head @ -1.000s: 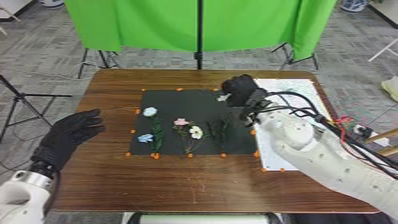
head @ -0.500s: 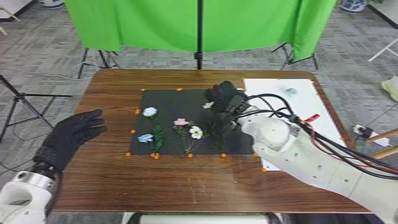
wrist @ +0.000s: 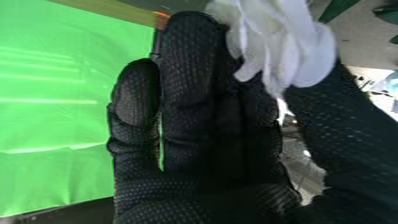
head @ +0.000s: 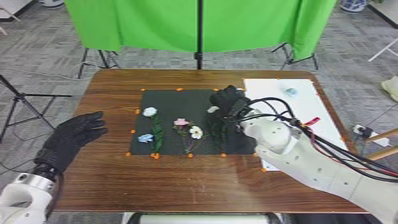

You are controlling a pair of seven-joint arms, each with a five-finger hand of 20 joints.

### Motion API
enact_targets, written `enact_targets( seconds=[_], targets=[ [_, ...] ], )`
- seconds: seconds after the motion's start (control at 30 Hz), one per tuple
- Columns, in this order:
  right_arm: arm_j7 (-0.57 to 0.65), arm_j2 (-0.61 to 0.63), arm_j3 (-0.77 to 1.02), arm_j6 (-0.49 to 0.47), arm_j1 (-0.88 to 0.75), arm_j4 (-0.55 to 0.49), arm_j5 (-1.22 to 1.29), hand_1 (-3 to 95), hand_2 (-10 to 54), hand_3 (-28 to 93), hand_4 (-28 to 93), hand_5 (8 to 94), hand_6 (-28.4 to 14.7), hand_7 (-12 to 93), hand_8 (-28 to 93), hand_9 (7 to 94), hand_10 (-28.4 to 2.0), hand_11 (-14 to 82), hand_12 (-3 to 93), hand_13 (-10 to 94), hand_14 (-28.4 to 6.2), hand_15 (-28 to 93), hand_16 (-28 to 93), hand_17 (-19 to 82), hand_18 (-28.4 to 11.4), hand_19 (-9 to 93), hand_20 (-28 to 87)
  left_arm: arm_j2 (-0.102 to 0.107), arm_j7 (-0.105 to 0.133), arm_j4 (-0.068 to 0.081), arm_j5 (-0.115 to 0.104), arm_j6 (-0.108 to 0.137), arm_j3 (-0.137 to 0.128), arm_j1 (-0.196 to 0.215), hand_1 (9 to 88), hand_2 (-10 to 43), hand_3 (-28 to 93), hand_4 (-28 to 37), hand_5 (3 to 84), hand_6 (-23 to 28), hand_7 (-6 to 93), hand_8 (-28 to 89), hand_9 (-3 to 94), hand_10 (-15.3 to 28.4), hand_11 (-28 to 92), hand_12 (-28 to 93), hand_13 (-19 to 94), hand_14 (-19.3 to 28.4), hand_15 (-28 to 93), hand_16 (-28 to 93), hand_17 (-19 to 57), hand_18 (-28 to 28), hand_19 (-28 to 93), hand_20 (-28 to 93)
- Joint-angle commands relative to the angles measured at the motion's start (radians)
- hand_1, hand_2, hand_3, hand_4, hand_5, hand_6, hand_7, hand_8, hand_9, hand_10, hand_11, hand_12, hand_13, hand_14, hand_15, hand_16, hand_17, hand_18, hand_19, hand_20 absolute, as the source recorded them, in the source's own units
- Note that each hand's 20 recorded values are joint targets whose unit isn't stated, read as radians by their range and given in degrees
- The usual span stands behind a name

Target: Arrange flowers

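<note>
Over the black mat [head: 174,100], right hand [head: 229,101] pinches white flower [head: 213,109]; petals [wrist: 284,45] judged light, soft, crushable; stem grip advised

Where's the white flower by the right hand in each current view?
Head view: the white flower is just left of the right hand, over the dark mat.
Right wrist view: its petals partly cover the glove.
Shared landmark: the green curtain.

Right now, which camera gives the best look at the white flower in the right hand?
The right wrist view: there the white flower is close, petals distinct against the right hand. The head view shows it as a small pale bloom.
</note>
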Motion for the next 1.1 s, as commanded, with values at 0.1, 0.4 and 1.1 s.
enact_targets(
  seconds=[0.1, 0.4, 1.1],
  targets=[
    [-0.046, 0.067, 0.09, -0.11, -0.067, -0.105, 0.036, 29.2, -9.5, 84, -28, 54.8, 0.1, 41, -25, 59.3, -9.0, 43.5, 22.0, 65, -1.5, 51, 22, 32, -13.6, 76, 42, -0.012, -0.01, 0.0, 0.004, -0.014, -0.004, 0.022, 27.8, 6.2, 73, -28.1, 39.8, 6.2, 24.0, -12, 36.3, 15.1, 30, 14, 28, 17.8, 49, -7, -8.1, 24.0, 59, -3],
    [-0.034, 0.11, 0.226, -0.012, -0.127, -0.164, 0.347, 11.2, -9.5, 84, -28, 38.6, -5.8, 32, -20, 40.6, -12.2, 39.4, 19.6, 52, -6.9, 55, 17, 24, -16.9, 75, 43, -0.014, -0.008, 0.0, 0.004, -0.015, -0.007, 0.029, 27.7, 6.2, 73, -28.0, 39.8, 6.1, 24.0, -12, 36.2, 15.3, 30, 14, 28, 17.8, 49, -7, -8.1, 24.0, 59, -3],
    [0.253, 0.207, 0.275, -0.33, -0.057, 0.096, 0.313, 22.8, -5.3, 91, -27, 15.8, -4.5, 12, -8, 11.9, -9.3, -2.7, 29.9, 13, -18.3, -6, 26, -4, -25.8, 50, 5, -0.025, 0.001, -0.009, 0.002, 0.003, -0.015, 0.045, 27.7, 6.4, 73, -28.0, 39.8, 6.1, 24.1, -12, 36.2, 15.2, 30, 14, 28, 17.7, 49, -7, -8.1, 24.0, 60, -3]
  ],
)
